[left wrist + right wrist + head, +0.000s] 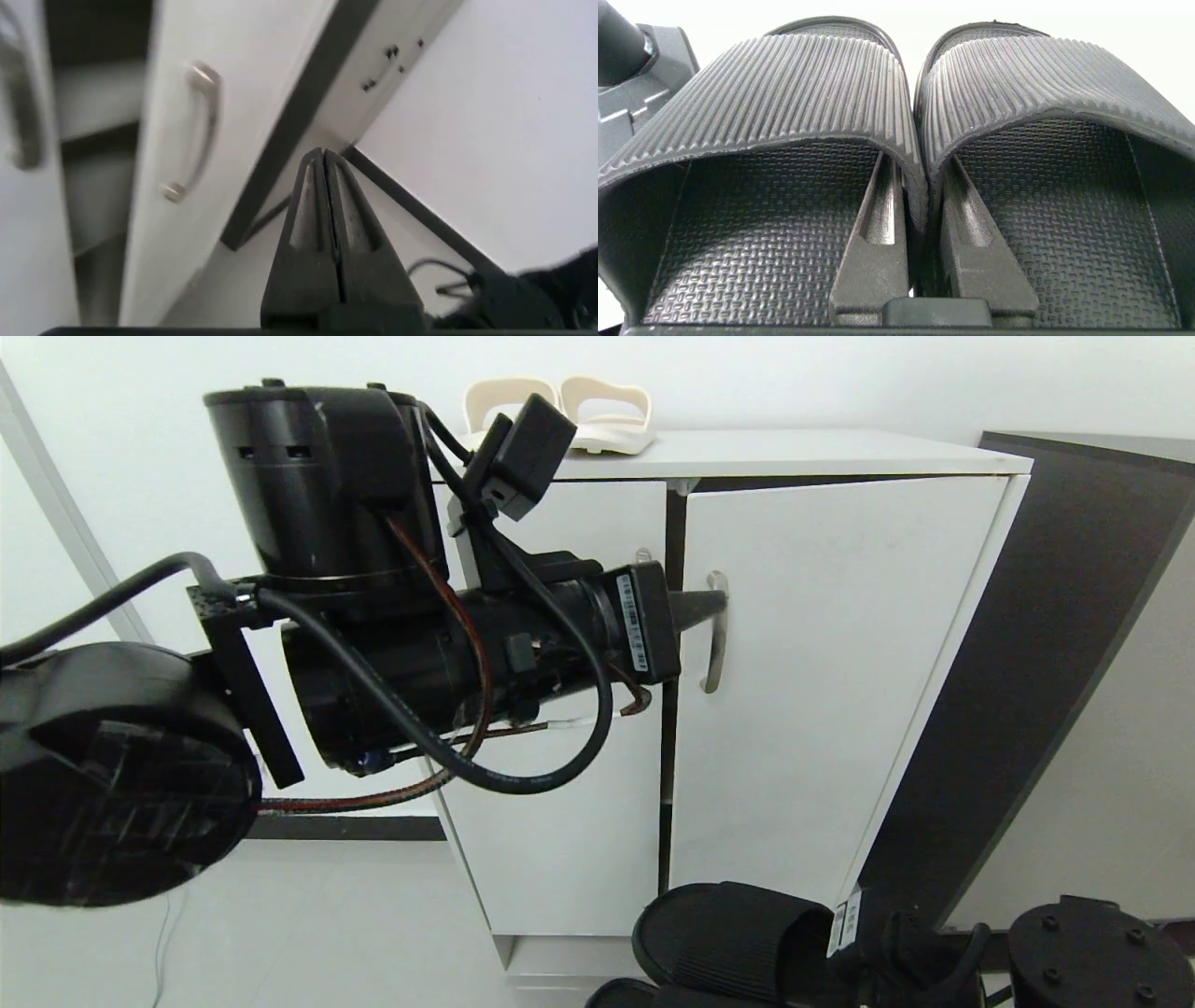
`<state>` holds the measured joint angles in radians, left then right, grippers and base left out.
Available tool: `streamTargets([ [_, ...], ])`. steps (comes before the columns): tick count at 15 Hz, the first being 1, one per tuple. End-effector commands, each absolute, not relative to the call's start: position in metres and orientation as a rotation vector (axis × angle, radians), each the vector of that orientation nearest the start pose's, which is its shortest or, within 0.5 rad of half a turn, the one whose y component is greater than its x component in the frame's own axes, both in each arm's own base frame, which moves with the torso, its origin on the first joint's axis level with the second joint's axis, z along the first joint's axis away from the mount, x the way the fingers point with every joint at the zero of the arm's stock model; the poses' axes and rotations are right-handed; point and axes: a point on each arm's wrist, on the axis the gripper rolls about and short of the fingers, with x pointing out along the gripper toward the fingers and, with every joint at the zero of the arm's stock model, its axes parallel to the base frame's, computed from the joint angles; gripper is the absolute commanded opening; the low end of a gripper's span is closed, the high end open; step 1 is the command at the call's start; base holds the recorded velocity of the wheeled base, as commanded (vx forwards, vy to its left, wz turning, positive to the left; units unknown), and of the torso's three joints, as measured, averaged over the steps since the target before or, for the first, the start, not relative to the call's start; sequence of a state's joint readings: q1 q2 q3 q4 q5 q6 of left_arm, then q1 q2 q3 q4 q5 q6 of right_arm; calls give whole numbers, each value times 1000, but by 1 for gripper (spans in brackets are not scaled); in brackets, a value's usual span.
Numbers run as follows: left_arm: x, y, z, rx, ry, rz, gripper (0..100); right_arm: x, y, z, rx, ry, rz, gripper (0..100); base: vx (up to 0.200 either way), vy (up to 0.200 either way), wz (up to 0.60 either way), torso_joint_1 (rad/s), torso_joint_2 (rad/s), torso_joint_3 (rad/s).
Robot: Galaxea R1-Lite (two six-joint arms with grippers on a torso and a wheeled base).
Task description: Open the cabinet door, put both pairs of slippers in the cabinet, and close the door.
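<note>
From the head view, the white cabinet [822,453] faces the robot. The beige slippers [597,415] sit on its top, near the back wall, so that pair has not been picked up yet. The left tool [700,609] is held level short of the handle [716,633] of the right door [822,691], and its tip only overlaps the upper part of the bar in this view. That does not look like a position for pulling the door. A dark gap runs along the door's top and inner edge, which suggests it is only ajar. Low down, the black slippers [738,933] hang in front of the cabinet base, probably kept out of the door's path until there is room inside.

In the left wrist view, the left tool [324,163] has its fingers pressed together with nothing between them. The handle [201,131] lies off to one side of it, not gripped. A shelf [93,98] shows through the gap beside the door.

In the right wrist view, the right tool [920,247] has one finger inside each of the black slippers [785,112]. It pinches their touching inner sides between the fingers, so one grip carries the pair together.
</note>
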<state>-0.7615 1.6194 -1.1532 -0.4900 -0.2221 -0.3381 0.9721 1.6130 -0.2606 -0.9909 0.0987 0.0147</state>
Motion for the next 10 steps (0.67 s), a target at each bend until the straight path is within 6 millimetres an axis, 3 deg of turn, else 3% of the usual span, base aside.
streamTargets([
  [1, 231, -211, 292, -322, 131, -944, 0, 121, 184, 109, -149, 350, 1062, 0, 0, 0, 0, 0, 0, 0],
  [10, 281, -207, 281, -323, 137, -851, 0, 120, 185, 108, -153, 355, 1063, 0, 0, 0, 0, 0, 0, 0],
])
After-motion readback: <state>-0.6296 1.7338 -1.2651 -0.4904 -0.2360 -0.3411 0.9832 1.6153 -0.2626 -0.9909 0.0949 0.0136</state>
